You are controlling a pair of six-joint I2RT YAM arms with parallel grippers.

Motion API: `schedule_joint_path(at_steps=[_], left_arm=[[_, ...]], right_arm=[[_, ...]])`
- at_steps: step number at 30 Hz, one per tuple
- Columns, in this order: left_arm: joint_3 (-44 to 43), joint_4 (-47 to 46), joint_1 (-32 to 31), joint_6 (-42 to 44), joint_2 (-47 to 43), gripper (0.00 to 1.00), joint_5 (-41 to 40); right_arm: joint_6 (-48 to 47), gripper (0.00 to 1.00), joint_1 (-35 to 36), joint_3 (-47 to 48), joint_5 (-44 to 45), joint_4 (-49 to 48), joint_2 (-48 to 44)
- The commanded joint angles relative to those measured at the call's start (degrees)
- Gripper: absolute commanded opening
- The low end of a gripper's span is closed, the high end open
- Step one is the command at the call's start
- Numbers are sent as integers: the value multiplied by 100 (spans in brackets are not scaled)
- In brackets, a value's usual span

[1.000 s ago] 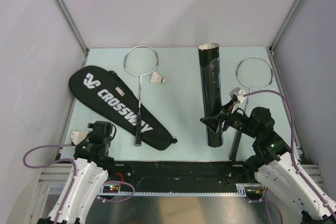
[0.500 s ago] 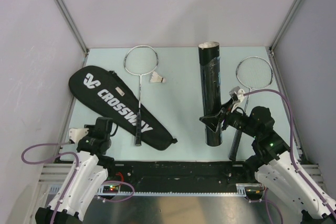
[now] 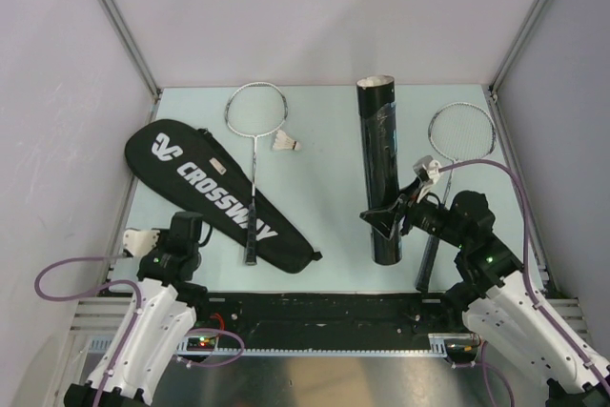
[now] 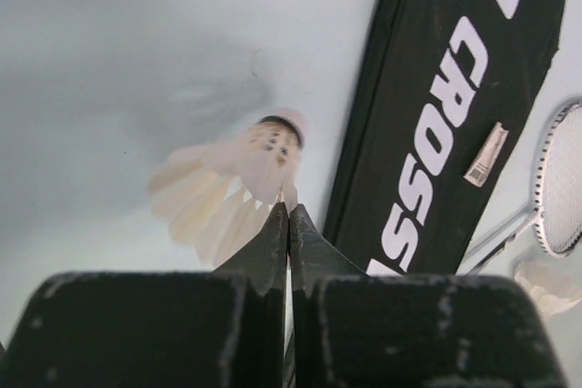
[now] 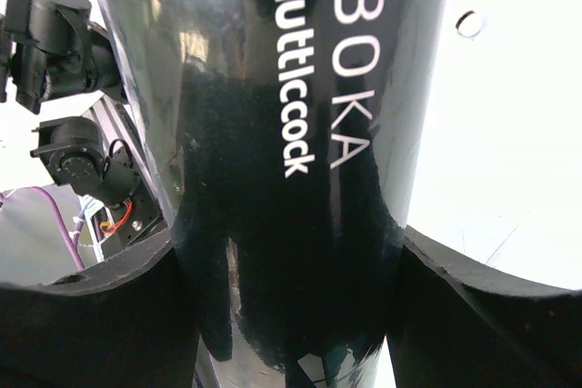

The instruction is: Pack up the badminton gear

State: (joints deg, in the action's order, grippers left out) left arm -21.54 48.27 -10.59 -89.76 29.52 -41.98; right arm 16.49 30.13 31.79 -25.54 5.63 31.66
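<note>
Pinching the feather skirt of a blurred white shuttlecock [image 4: 232, 190], the left end effector [image 4: 289, 213] is closed, low at the left of the overhead frame, near the black racket bag [image 3: 214, 193]. At lower right, the right end effector [image 3: 386, 219] clasps the black tube [image 3: 379, 150], upright over the pale worktop [image 3: 324, 197]. A second shuttlecock [image 3: 285, 143] sits just beside one racket [image 3: 255, 110]; the other racket [image 3: 461, 131] lies far right.

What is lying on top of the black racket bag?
The handle of one racket lies across the near end of the racket bag. Anything under or inside it is hidden.
</note>
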Motion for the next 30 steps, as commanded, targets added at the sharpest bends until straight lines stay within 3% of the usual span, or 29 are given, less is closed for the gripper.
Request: schedule_joint_path(at_steps=[1, 7, 11, 15, 17, 24, 30], left_arm=[[-501, -91, -25, 870, -56, 0, -358], [-1433, -182, -30, 2686, 178, 0, 121], [-2193, -314, -31, 4144, 409, 0, 895], [-2776, -392, -31, 5502, 465, 0, 2444], [-2979, -396, -33, 5993, 412, 0, 3357], [-3773, -281, -33, 6627, 417, 0, 5218], [-4307, -96, -31, 6746, 342, 0, 5776]], right_arm=[[70, 34, -30, -40, -30, -471, 44], [-262, 34, -31, -85, 229, -498, 330], [-729, 34, 3, -74, 120, -849, 671], [-1588, 35, 174, 20, 532, -1398, 1122], [-2280, 35, 212, 99, 277, -1606, 1378], [-4655, 36, 359, 317, 148, -1771, 1856], [-6371, 35, 641, 302, 503, -1339, 2073]])
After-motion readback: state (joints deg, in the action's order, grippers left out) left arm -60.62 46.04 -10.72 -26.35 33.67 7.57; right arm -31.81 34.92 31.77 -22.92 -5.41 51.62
